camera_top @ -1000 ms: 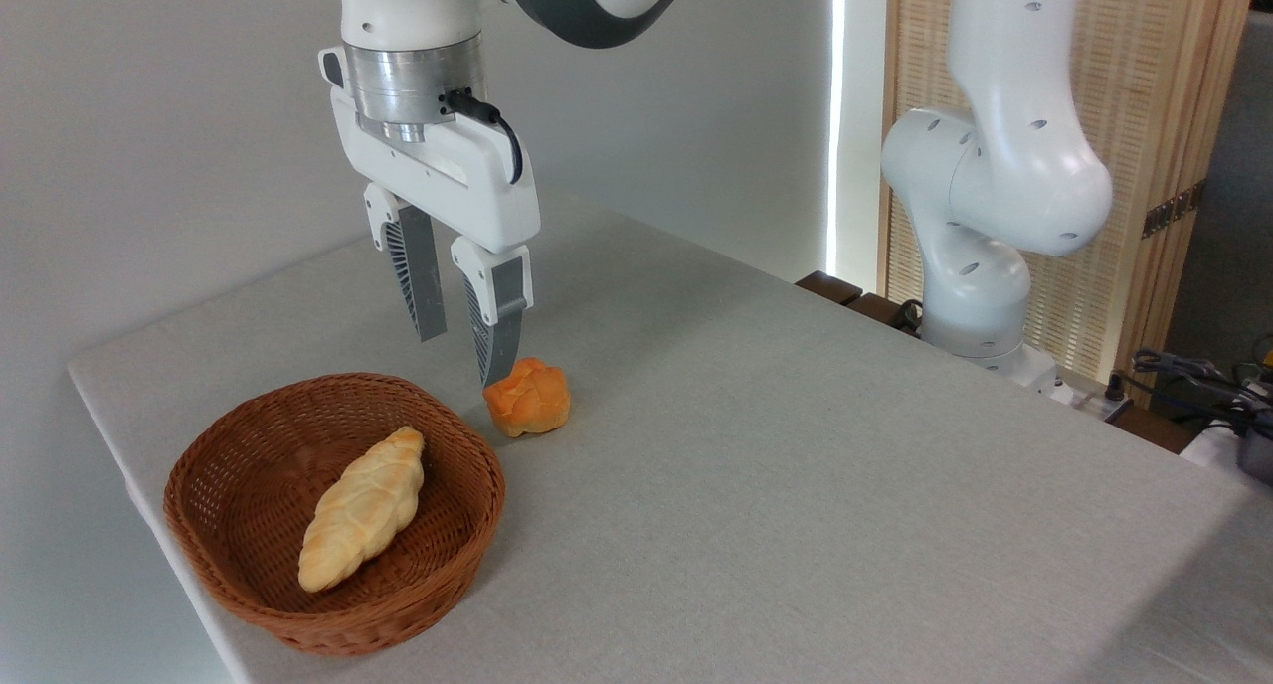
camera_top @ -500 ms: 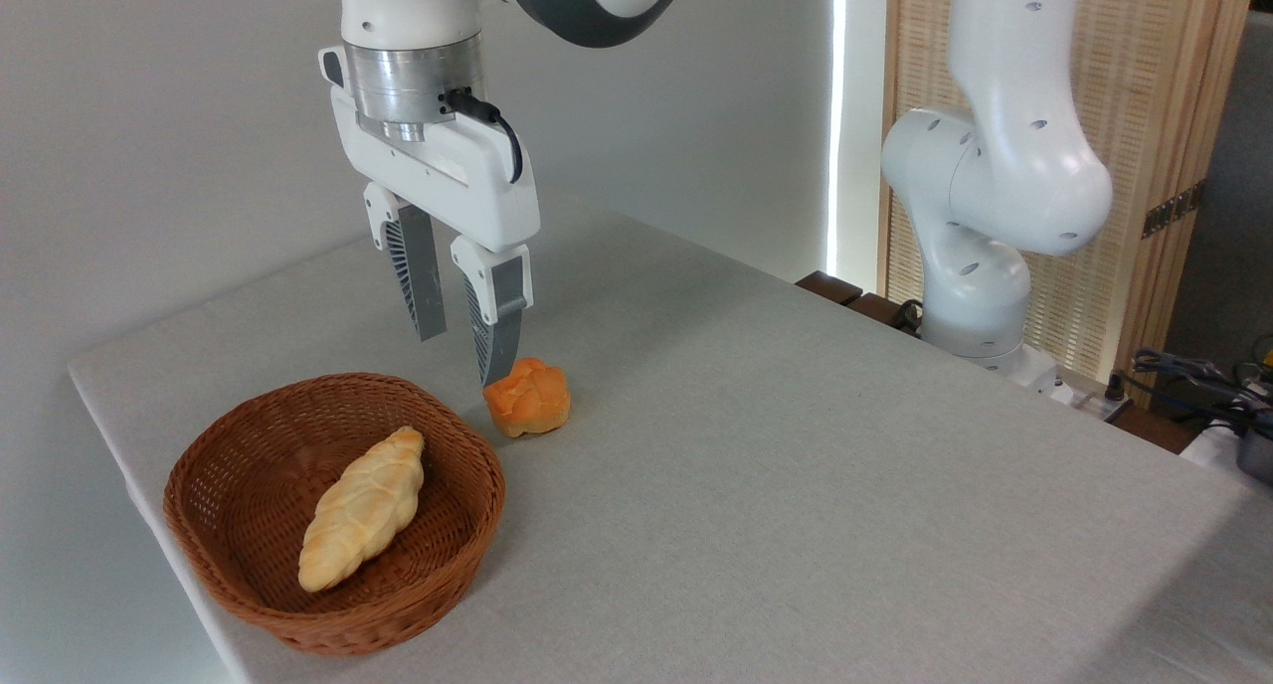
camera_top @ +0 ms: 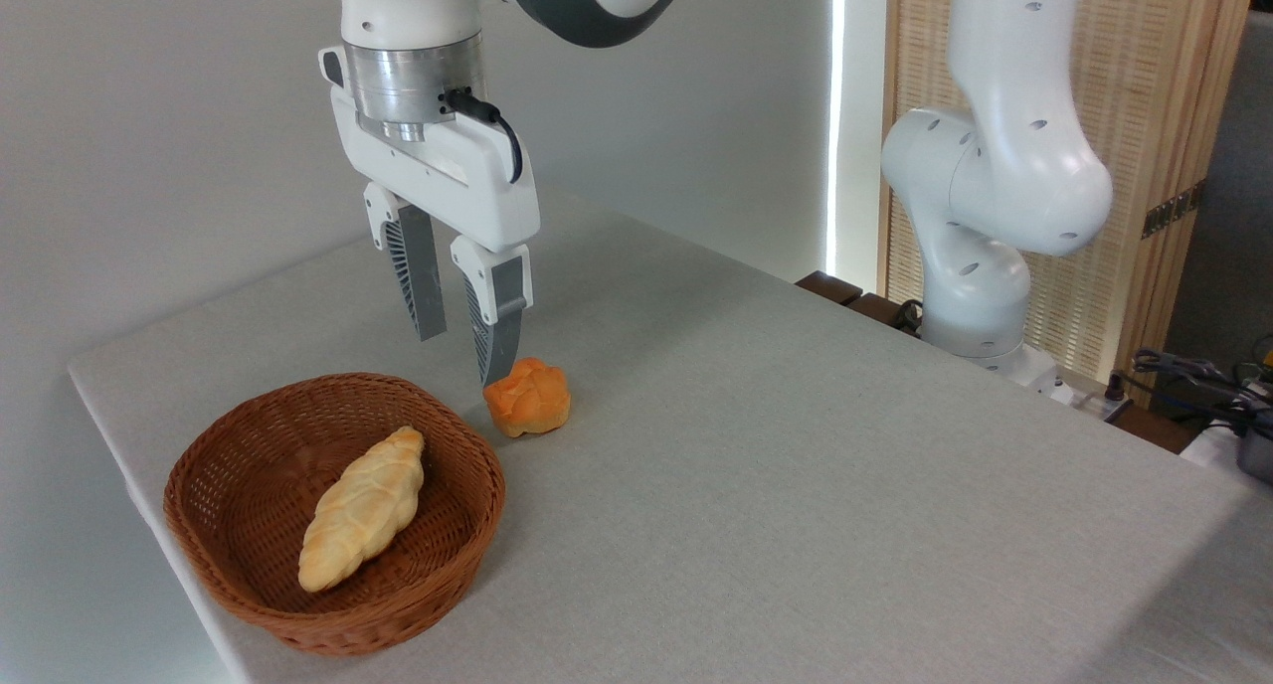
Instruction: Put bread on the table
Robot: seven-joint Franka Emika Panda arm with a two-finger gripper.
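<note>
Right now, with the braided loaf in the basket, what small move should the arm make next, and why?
Probably shift the gripper toward the lower left, over the basket. Its jaws are open and empty, hanging above the table beside the orange bun, while the bread lies untouched in the basket, so it needs to line up above the loaf before descending.
</note>
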